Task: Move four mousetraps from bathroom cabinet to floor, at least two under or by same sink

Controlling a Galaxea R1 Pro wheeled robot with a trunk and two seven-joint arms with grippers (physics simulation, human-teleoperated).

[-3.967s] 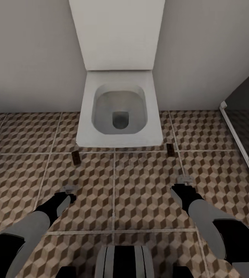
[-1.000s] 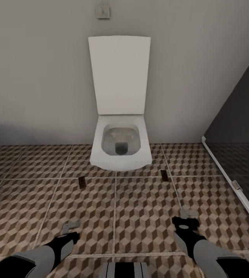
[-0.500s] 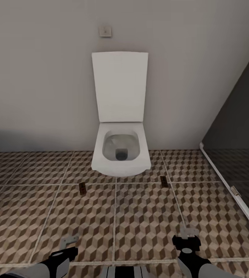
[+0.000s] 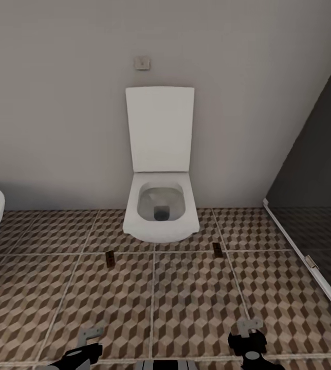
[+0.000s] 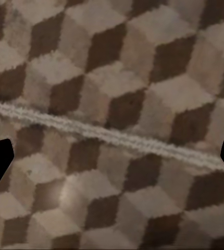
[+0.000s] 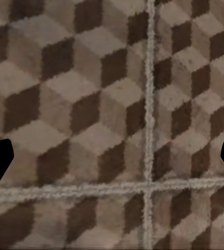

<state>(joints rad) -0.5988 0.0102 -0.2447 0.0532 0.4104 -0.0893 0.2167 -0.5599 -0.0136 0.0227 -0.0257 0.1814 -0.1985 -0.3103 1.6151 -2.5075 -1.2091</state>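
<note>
Head view: cube-patterned bathroom floor [image 4: 186,303] under a grey wall, two mousetraps [image 4: 110,259] at the toilet's [image 4: 159,210] 7 and 5 o'clock, left gripper [image 4: 91,335] and right gripper [image 4: 249,326] low, spread wide, empty.

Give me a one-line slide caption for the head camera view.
Two mousetraps lie on the cube-patterned bathroom floor flanking an open white toilet, both grippers empty below.
</note>
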